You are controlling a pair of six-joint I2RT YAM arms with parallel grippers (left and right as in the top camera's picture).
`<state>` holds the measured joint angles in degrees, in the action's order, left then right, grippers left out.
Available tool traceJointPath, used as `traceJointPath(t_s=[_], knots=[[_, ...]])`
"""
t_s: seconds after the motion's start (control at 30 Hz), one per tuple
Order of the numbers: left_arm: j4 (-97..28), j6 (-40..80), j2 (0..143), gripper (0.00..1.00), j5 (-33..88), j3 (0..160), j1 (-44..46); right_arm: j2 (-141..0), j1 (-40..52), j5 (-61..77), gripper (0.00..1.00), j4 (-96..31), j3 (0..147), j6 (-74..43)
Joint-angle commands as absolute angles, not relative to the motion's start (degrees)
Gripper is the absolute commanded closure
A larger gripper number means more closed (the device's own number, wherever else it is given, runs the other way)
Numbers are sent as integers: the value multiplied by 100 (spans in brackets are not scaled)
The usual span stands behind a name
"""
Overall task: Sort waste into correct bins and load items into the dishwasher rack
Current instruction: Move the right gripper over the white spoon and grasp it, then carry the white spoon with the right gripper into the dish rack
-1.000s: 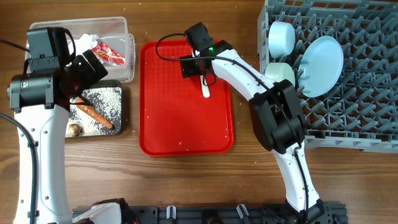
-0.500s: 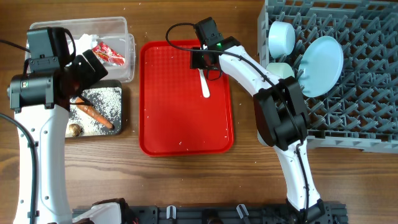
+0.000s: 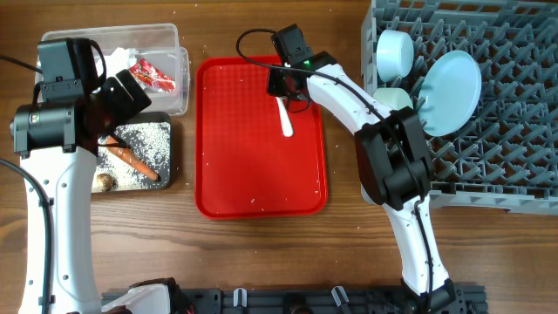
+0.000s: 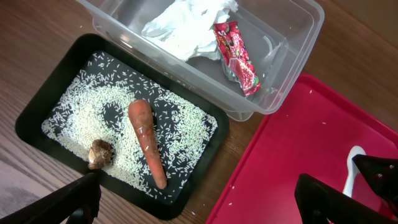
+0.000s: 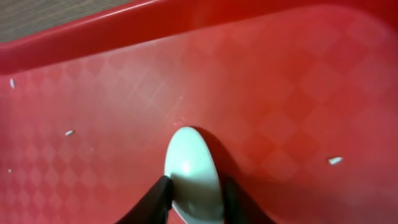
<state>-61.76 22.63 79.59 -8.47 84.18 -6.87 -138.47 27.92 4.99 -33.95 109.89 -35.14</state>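
Right wrist view shows your right tool (image 5: pixel 194 190) down on the red tray (image 5: pixel 298 93); its dark fingers (image 5: pixel 154 202) are closing around the white plastic spoon (image 5: pixel 188 163), which lies flat on the tray; overhead, the spoon is on the tray's side nearest the grey rack (image 3: pixel 488 105); your left tool (image 4: pixel 205 202) hangs with its fingers spread wide above the black bin (image 4: pixel 37 106) holding the carrot (image 4: pixel 146 140).

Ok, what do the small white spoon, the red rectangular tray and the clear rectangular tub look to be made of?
The small white spoon is smooth, opaque and softly glossy with a faint highlight, so it is likely plastic. The red rectangular tray looks like moulded plastic, with an embossed diamond texture and a semi-gloss sheen. The clear rectangular tub looks like thin-walled transparent plastic; you can see through its walls.
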Motion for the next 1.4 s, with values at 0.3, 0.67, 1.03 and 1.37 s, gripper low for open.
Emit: traceJointPath(t_s=[0.3, 0.67, 1.03, 1.37], knots=[[-6178, 2316, 7913, 0, -816, 8449, -687, -14473, 2808, 1087, 96, -3588, 10801, -3409], [-6178, 2316, 7913, 0, -816, 8449, -687, -12331, 2534, 1979, 96, -5422, 11229, -558], [-6180, 2318, 7913, 0, -816, 8449, -687, -9133, 1212, 1138, 96, -7513, 11222, 1052], [-6180, 2316, 7913, 0, -816, 8449, -687, -8079, -993, -62, 96, -8040, 11142, -786]])
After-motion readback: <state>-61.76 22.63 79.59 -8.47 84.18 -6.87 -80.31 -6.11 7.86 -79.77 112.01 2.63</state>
